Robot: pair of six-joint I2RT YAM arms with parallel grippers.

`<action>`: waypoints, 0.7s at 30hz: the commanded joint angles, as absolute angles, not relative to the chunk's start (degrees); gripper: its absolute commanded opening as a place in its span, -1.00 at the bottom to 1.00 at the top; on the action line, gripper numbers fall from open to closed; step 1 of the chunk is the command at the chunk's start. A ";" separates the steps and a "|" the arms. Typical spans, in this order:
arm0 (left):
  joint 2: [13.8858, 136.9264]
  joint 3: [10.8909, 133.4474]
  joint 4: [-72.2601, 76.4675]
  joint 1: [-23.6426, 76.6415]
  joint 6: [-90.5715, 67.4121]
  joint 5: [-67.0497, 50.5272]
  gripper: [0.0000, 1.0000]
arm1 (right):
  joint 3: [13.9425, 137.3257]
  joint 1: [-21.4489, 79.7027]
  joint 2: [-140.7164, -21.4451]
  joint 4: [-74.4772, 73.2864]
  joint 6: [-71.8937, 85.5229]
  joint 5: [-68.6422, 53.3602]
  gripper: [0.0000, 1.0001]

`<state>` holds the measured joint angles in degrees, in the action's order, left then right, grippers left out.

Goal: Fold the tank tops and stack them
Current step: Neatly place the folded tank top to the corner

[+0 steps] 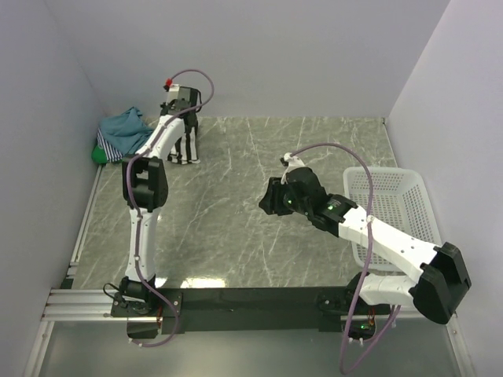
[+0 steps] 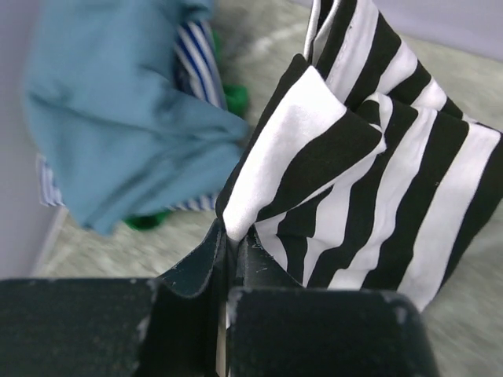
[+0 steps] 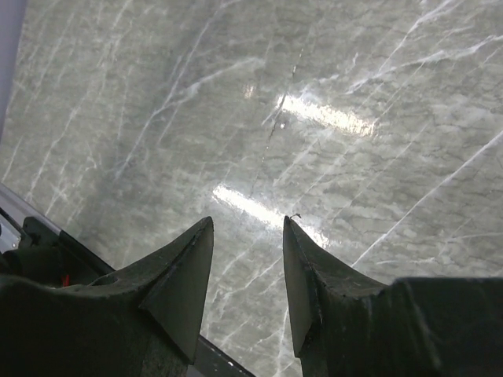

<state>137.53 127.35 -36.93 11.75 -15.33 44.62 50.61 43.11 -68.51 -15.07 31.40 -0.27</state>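
Where the overhead view shows the far left corner, the left gripper [image 1: 189,118] is clenched on the black-and-white striped tank top [image 1: 187,148], which dangles and appears to reach the marbled table [image 1: 259,149]. A heap of other tank tops [image 1: 122,133] lies beside it, against the wall. The right gripper [image 1: 269,200] hovers mid-table, near a white lattice basket [image 1: 393,196].

Left wrist view: the jaws pinch a bunched fold of striped cloth. Behind it are the teal top [image 2: 118,133], blue-white striped top [image 2: 192,63] and green top [image 2: 145,221].

Right wrist view: the jaws stand parted, grasping nothing, above the tabletop.

The cloth looks light and limp and will likely sag, so holding it by the shoulder straps or hem corners should spread it.
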 commanded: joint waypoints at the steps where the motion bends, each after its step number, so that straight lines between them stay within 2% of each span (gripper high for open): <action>1: 136.23 131.30 -32.70 9.94 -8.97 46.85 -0.99 | 50.27 42.63 -69.78 -11.60 29.88 -2.72 -0.04; 21: 133.42 135.97 -25.23 1.50 -4.57 40.70 -0.99 | 52.56 42.28 -74.00 -10.72 30.23 -2.02 -0.05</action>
